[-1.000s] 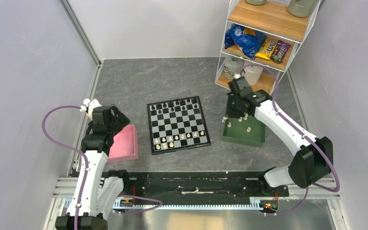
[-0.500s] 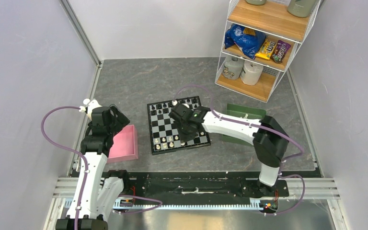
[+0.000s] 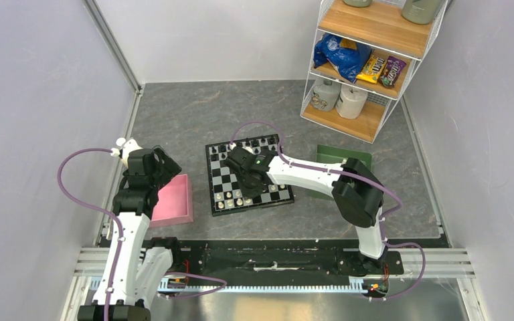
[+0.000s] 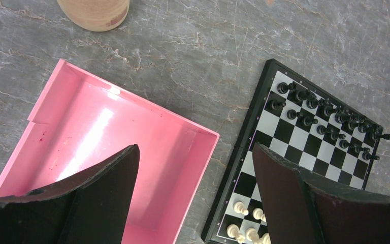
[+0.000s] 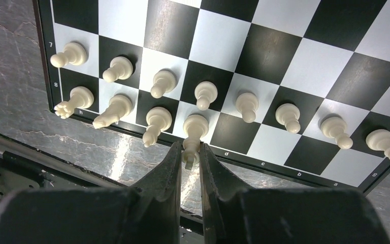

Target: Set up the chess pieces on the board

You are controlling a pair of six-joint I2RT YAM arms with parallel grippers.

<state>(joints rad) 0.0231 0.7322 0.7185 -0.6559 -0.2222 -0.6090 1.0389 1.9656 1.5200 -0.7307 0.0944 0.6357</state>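
Grey marbled counter [image 3: 174,114] carried the board [image 3: 217,175]. Right jaws were clamped on a cream piece [image 5: 195,124] by its slim top, its base toward the back rank ahead of them. Light, rigid and slick, it probably needed a pinch at the neck. Left jaws stood apart above a pink tray [image 4: 106,132].

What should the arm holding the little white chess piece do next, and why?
Probably open the right gripper and let go. Its jaws pinch the top of a cream-white chess piece, whose base seems to sit on its back-row square of the black-and-white checked board.
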